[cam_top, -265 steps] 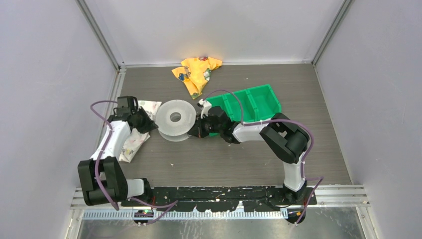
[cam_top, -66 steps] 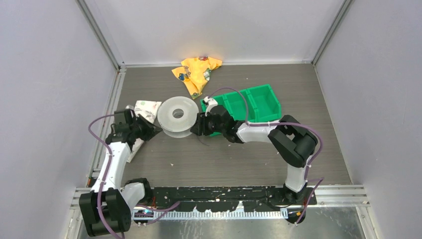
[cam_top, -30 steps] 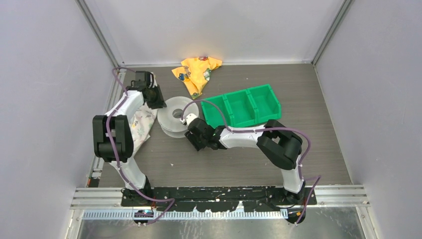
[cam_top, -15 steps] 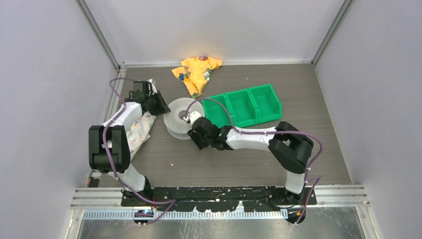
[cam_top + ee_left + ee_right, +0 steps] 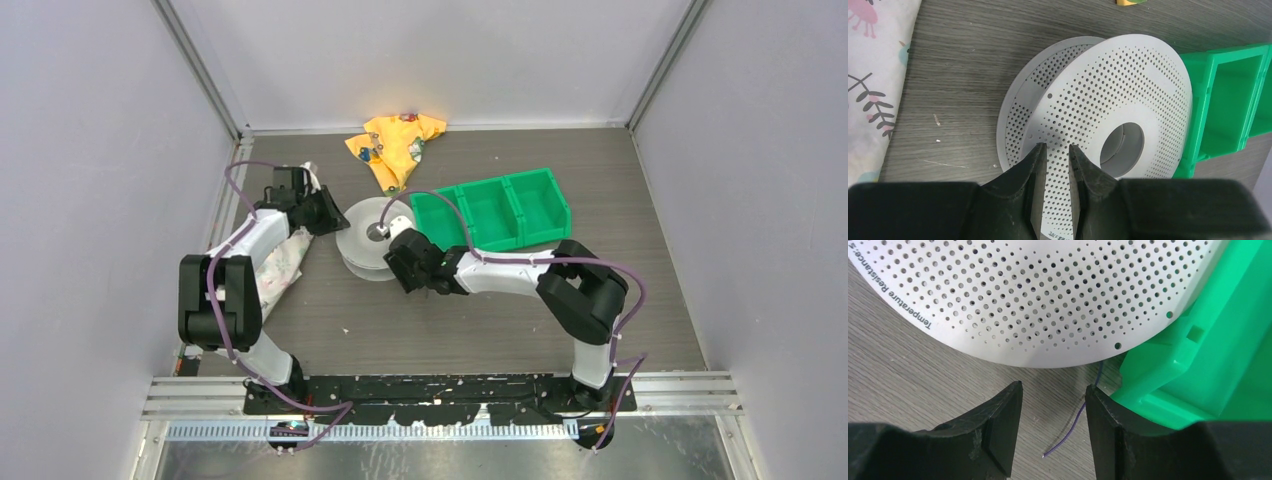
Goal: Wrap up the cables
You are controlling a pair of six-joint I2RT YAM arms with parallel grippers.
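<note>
The cable [image 5: 1082, 416] is a thin dark purple wire. Its loose end lies on the table, coming out from under the rim of the pale perforated spool [image 5: 1023, 295]. My right gripper [image 5: 1054, 387] is open and low over the table. The wire end lies between its fingers, close to the right finger [image 5: 1108, 420], and is not gripped. In the top view this gripper [image 5: 405, 268] is at the spool's [image 5: 368, 240] near right side. My left gripper [image 5: 1056, 147] hovers over the spool's upper flange [image 5: 1118, 85], its jaws a narrow gap apart with nothing between them.
A green three-compartment bin [image 5: 500, 208] stands against the spool's right side, and its corner [image 5: 1168, 370] touches my right finger. A white patterned cloth [image 5: 282, 258] lies under the left arm. A yellow cloth [image 5: 395, 145] is at the back.
The left gripper moved back and right to the spool's left rim. The spool and the right gripper shifted right, toward the bin. The right jaws opened about halfway.
</note>
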